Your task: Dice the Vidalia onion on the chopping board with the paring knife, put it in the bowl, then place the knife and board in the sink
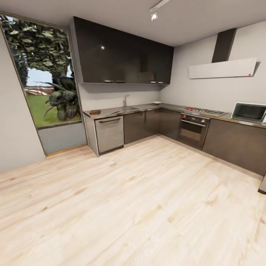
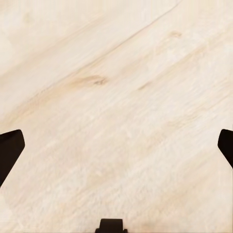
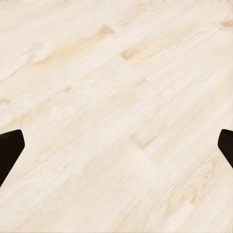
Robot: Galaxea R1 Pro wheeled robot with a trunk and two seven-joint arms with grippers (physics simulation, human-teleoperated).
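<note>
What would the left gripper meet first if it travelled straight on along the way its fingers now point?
Most likely the wood-plank floor: the left gripper is open with bare planks between its fingers and nothing in between, though the gap to them is unclear.

A pale wood floor (image 1: 140, 207) is seen, with black cabinets (image 1: 122, 55) on a grey wall (image 1: 207, 88) and a tall window (image 1: 44, 74).

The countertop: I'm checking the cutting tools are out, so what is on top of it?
On the countertop lie the chopping board, the paring knife and, farther along, the bowl. The sink's inside is hidden from here, so no onion can be seen.
</note>
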